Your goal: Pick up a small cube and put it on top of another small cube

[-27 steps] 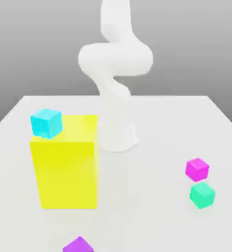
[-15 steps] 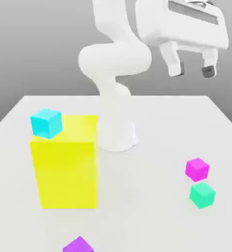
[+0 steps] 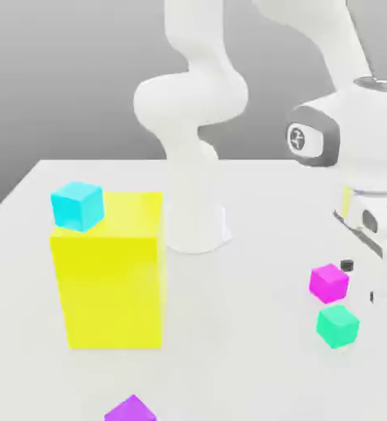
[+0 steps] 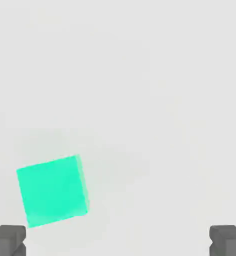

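Claw [image 4: 118, 240]: open, empty, above green cube [image 3: 338, 326].
Neighbour: magenta cube [image 3: 329, 282] just beside it.
Room: bare tabletop [image 3: 254, 345] toward yellow block [image 3: 110, 271].

A white table [image 3: 254, 362] is seen, on which rest a yellow block [image 3: 110, 275], a magenta cube [image 3: 329, 282], a purple cube [image 3: 131, 409] and the small mint-green cube [image 3: 338, 326], the last lying nearer one finger [image 4: 8, 239] than the other.
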You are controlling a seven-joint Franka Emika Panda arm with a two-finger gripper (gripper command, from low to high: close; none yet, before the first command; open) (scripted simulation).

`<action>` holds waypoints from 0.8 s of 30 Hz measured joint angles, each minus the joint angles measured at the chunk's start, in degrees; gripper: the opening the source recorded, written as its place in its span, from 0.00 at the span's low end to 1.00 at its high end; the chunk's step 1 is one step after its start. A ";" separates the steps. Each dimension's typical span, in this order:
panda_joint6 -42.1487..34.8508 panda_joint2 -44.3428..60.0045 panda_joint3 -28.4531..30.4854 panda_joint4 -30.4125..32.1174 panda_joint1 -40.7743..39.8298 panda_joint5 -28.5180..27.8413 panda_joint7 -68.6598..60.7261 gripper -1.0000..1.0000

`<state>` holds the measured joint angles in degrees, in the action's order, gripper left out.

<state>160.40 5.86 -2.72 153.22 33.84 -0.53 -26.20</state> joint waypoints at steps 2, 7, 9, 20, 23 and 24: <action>2.87 3.93 0.06 -0.05 0.30 -1.14 -0.82 0.50; 10.57 13.60 1.27 -1.69 1.33 -2.62 -0.22 0.00; 10.56 13.59 1.27 -1.69 1.33 -2.62 -0.21 0.00; 1.63 2.55 -0.13 0.53 0.48 -0.80 -1.69 0.00; -1.21 -3.64 -2.50 3.89 3.19 1.83 -6.16 0.00; -2.02 -5.72 -3.04 5.16 4.74 2.64 -7.77 0.00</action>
<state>158.38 0.13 -5.76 158.38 38.58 2.11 -33.97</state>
